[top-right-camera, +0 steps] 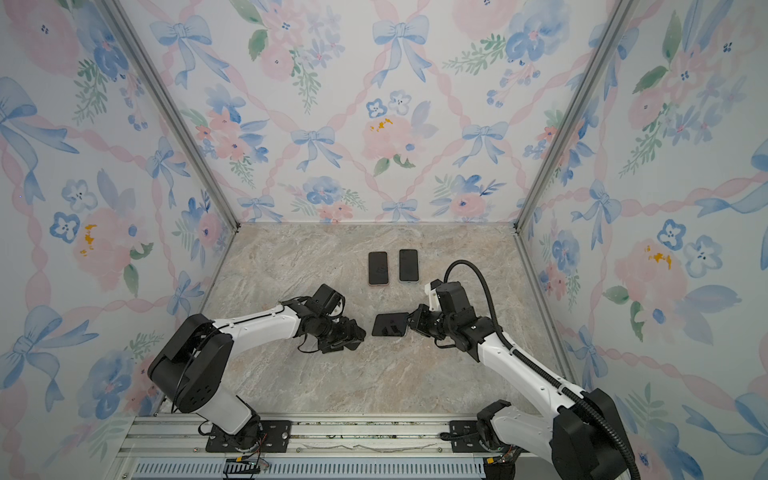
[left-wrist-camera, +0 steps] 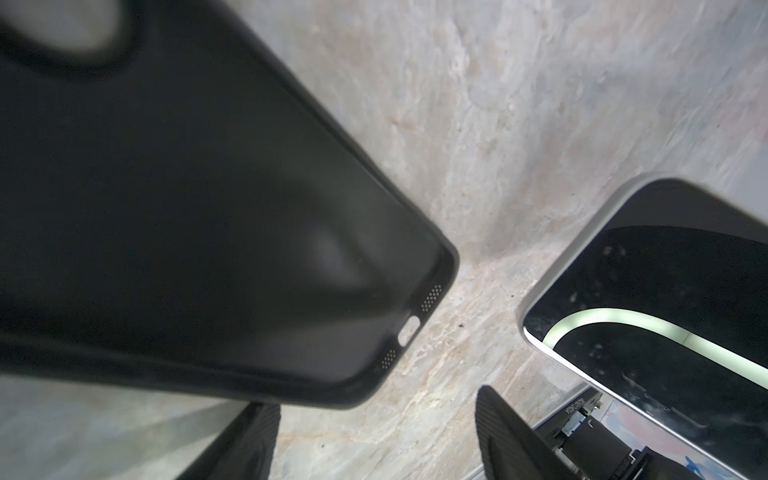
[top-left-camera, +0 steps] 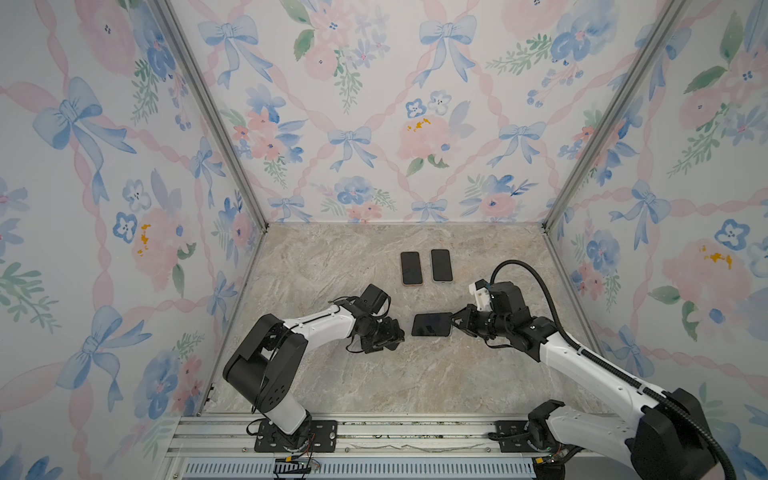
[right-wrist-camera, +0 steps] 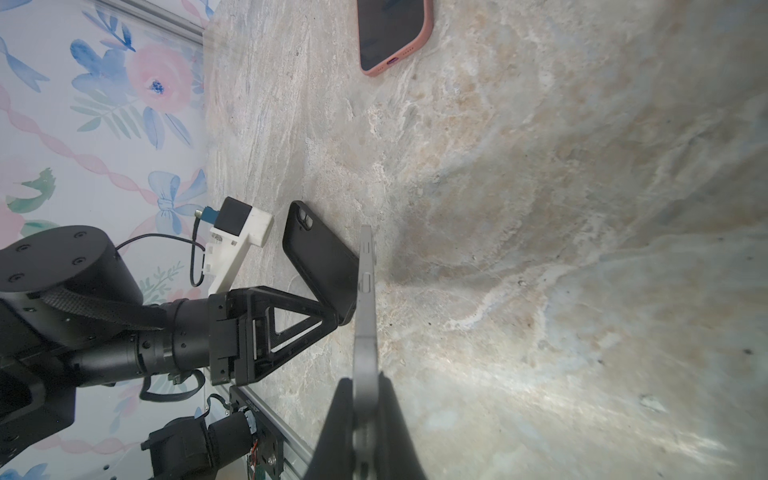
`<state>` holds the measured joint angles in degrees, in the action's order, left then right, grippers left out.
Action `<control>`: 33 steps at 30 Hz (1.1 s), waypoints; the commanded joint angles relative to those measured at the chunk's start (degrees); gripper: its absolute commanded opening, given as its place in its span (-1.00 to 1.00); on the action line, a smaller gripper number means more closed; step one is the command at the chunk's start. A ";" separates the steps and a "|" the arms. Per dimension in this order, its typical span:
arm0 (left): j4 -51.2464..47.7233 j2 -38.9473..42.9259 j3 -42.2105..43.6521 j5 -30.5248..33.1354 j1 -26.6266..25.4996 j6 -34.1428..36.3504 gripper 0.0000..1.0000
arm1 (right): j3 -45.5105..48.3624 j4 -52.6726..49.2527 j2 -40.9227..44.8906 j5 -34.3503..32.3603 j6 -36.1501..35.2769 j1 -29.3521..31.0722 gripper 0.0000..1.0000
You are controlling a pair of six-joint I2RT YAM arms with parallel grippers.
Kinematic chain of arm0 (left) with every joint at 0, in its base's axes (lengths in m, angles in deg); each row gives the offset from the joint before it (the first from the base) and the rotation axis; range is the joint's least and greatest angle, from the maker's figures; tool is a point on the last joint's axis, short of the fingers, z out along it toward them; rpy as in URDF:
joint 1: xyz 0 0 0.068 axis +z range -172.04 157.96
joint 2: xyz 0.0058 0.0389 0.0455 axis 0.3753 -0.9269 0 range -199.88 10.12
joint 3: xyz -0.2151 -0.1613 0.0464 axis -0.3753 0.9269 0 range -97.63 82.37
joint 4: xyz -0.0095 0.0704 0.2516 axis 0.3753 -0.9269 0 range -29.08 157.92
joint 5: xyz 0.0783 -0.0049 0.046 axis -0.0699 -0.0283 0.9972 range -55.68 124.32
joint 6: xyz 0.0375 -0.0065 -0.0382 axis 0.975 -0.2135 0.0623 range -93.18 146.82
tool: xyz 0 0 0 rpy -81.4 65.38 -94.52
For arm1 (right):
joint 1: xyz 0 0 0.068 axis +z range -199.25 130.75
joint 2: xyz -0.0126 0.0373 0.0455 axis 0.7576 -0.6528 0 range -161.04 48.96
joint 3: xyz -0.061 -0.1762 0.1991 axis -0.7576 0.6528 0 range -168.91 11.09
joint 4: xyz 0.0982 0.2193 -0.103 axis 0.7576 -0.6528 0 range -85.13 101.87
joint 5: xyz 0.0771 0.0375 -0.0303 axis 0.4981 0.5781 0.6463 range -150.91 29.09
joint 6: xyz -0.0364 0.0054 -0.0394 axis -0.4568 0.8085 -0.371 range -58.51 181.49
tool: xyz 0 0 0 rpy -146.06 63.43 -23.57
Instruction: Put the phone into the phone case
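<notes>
Both top views show the right gripper (top-left-camera: 453, 322) clamped on one end of the silver-edged, dark-screened phone (top-left-camera: 431, 324), held level and screen-up over the marble-patterned table (top-left-camera: 374, 382). The left gripper (top-left-camera: 398, 333) faces its free end.

Left wrist view: the tilted matte black phone case (left-wrist-camera: 208, 208) sits just beside the phone (left-wrist-camera: 665, 291), not touching. The left fingers (left-wrist-camera: 511, 428) stand wide apart; they do not grip the case.

Right wrist view: the right gripper's pads (right-wrist-camera: 332, 436) pinch the phone (right-wrist-camera: 365, 291), seen edge-on.

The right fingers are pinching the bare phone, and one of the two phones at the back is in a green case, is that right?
Not quite: that case is pink, not green, as the right wrist view shows. The right fingers do pinch the bare phone.
</notes>
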<state>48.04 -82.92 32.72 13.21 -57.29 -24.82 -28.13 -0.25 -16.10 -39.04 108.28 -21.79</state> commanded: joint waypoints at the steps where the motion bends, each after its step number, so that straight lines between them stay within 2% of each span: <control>1: 0.09 -3.35 -1.85 -0.21 -0.92 -0.41 0.51 | -1.55 -0.43 2.42 -0.67 -1.92 -0.53 -1.00; 11: 1.48 -9.68 -7.93 -1.13 -1.99 0.00 0.48 | -3.00 -5.34 4.06 -1.83 -4.44 -1.01 -1.00; 15: 1.42 -7.39 -6.89 -0.18 -1.01 0.77 0.46 | -4.39 -6.26 3.29 0.02 -4.69 -1.27 -1.00; 18: 1.34 -2.86 -4.42 -0.49 2.15 2.05 0.46 | -5.94 -5.82 1.57 2.29 -3.82 -0.81 -1.00; 24: 0.96 4.77 -1.10 -2.80 9.85 4.65 0.41 | -7.81 1.48 -3.55 8.77 -0.90 0.76 -1.00; 33: -0.51 8.10 1.73 -5.47 21.52 8.88 0.39 | -14.28 5.38 -13.97 11.65 -1.82 3.93 -1.00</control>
<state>49.55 -75.20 33.33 9.56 -37.90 -18.83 -38.90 0.88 -28.34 -30.38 106.88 -18.75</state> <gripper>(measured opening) 0.696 0.095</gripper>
